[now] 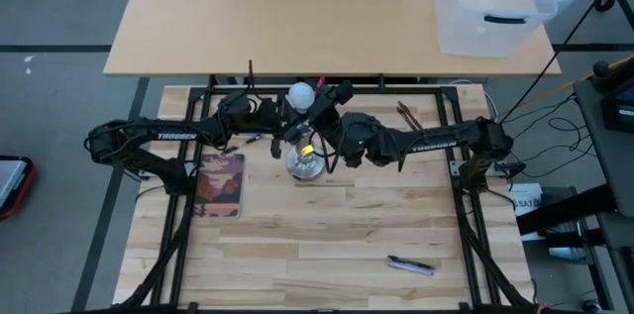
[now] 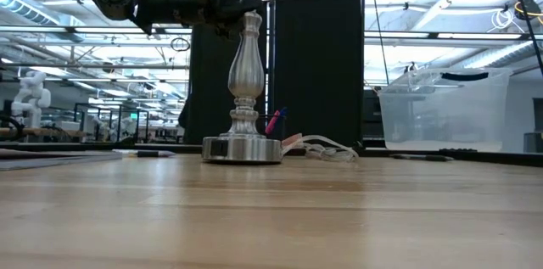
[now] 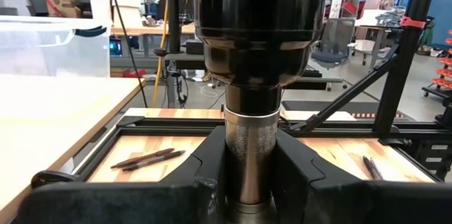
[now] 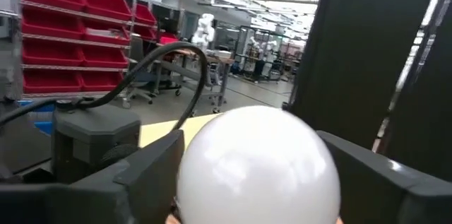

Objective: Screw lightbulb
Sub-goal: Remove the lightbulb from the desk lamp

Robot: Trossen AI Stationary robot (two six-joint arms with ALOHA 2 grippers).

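- I am steadying the socket stand (image 2: pixel 243 91) with my left tool (image 3: pixel 247 181), its fingers closing narrowly on the upper post just below the socket.
- I am gripping the lightbulb (image 1: pixel 301 95) in my right tool (image 4: pixel 254 181), globe between the fingers, in the socket at the stand's top, above the tabletop (image 1: pixel 327 245).
- I judge the step as screwing bulb into socket; next calls for twisting it, then regrasping and twisting again.

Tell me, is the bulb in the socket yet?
Yes. The lightbulb is in the socket stand, held in the right gripper. The left gripper clamps the stand's post, which stands upright.
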